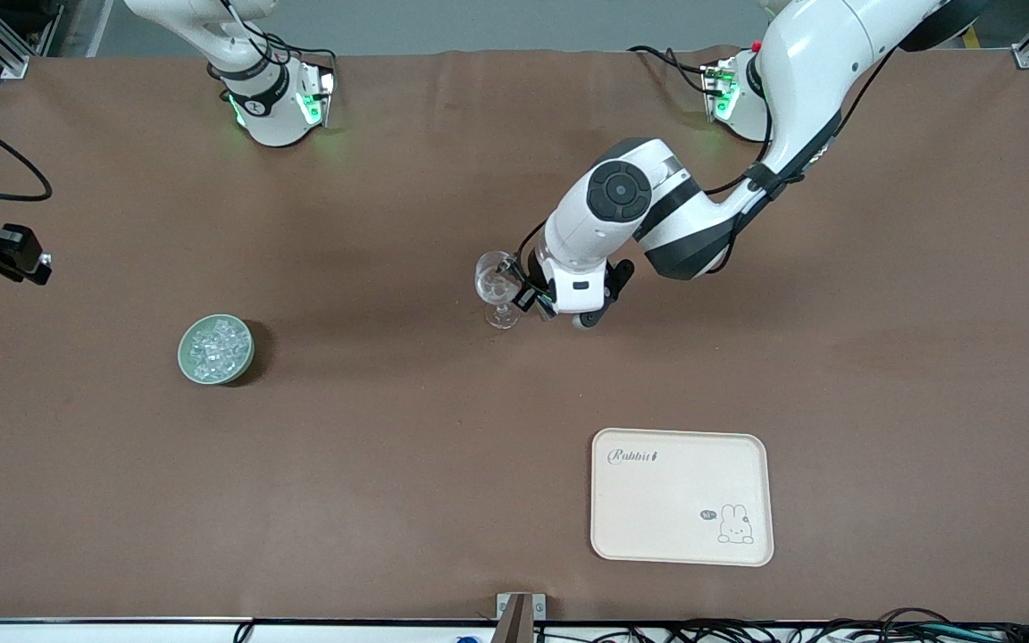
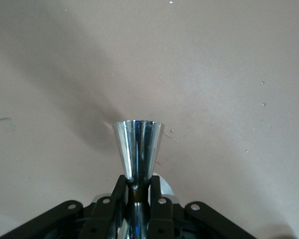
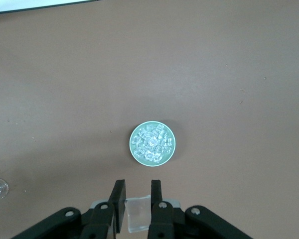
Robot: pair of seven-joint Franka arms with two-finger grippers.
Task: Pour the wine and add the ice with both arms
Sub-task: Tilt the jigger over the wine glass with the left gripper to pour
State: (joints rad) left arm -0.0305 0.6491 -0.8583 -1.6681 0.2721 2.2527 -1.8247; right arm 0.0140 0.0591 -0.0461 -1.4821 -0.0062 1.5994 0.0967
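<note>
A clear stemmed wine glass (image 1: 496, 281) stands upright near the table's middle. My left gripper (image 1: 530, 296) is shut on a metal jigger. In the left wrist view the jigger (image 2: 138, 147) is a shiny flared shape rising from between the black fingers (image 2: 120, 191). The glass's foot touches the table. A pale green bowl (image 1: 186, 362) heaped with ice (image 1: 216, 346) sits toward the right arm's end. My right gripper (image 3: 138, 183) hangs high above the table, over the bowl's (image 3: 133, 154) surroundings, and is shut on one clear ice cube (image 3: 138, 215). No wine is in view.
A cream tray (image 1: 657, 509) with a rabbit drawing lies nearer the front camera than the glass, toward the left arm's end. Brown tabletop surrounds the bowl and the glass. Cables run along the table's front edge.
</note>
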